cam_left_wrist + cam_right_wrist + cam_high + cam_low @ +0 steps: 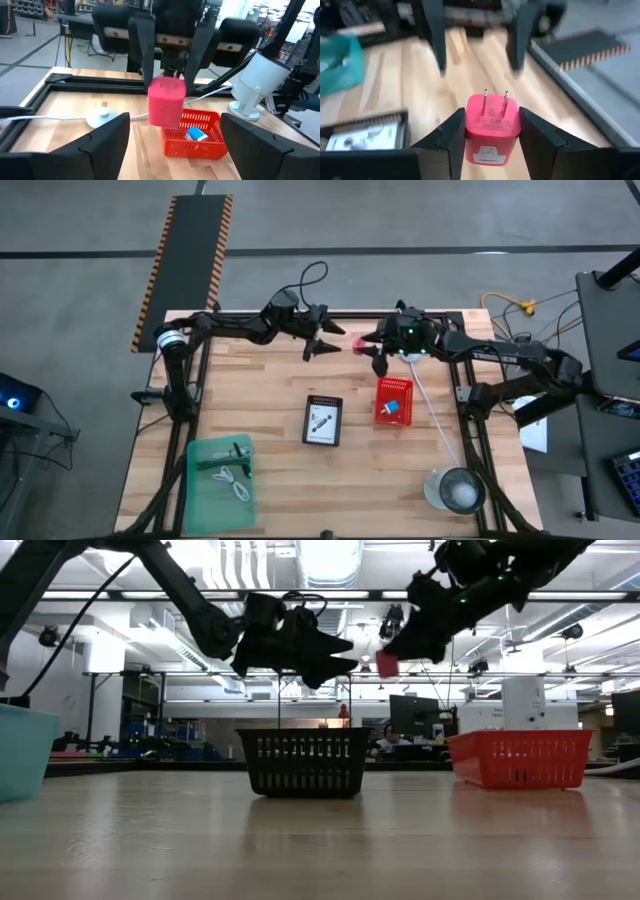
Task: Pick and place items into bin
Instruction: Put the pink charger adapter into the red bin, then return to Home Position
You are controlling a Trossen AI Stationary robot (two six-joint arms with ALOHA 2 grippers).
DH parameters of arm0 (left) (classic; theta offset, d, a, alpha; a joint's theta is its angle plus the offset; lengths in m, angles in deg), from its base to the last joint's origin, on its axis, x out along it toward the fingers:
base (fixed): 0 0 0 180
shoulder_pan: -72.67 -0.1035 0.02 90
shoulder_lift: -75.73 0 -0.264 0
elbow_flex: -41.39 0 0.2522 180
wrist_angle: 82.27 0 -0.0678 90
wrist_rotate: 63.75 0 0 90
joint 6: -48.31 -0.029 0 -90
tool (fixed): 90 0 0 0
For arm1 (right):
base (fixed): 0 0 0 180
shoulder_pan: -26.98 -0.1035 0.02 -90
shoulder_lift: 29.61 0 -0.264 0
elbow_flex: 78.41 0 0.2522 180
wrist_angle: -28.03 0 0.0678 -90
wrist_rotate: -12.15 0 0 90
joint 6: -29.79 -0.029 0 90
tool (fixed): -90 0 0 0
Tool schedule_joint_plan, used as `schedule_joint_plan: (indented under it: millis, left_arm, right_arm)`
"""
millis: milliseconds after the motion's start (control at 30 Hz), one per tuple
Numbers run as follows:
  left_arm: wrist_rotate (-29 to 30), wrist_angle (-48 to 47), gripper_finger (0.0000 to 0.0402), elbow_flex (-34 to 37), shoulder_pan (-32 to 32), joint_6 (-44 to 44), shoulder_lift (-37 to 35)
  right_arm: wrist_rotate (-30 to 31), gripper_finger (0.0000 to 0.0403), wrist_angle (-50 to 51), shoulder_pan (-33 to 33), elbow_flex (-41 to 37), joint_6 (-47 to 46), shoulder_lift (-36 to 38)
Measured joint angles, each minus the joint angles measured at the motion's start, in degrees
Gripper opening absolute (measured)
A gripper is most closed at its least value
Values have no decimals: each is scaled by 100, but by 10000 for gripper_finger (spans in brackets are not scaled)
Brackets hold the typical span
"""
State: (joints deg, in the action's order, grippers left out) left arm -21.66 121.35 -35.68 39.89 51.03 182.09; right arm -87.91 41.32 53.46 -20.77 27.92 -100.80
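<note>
Pink charger in right claw (aloft)

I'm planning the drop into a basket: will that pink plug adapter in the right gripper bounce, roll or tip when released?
The pink plug adapter, clamped in the right gripper, looks like a rigid plastic block, so it probably holds its shape. Its flat faces suggest little rolling. The two metal prongs may catch in a basket's mesh.
</note>
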Motion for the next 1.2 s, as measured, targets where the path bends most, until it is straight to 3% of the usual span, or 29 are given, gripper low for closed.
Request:
schedule_joint_plan:
  millis: [433, 867, 1200]
  left_arm:
    - [91, -37, 294, 7, -60, 0, -118]
    - [285, -42, 295, 11, -68, 0, -120]
    - [283, -70, 295, 13, -94, 4, -120]
  right_arm:
    - [-168, 138, 2906, -496, -2, -1137, 977]
    - [-278, 139, 4139, -973, -7, -1772, 511]
    - [-501, 247, 4161, -973, -7, -1832, 473]
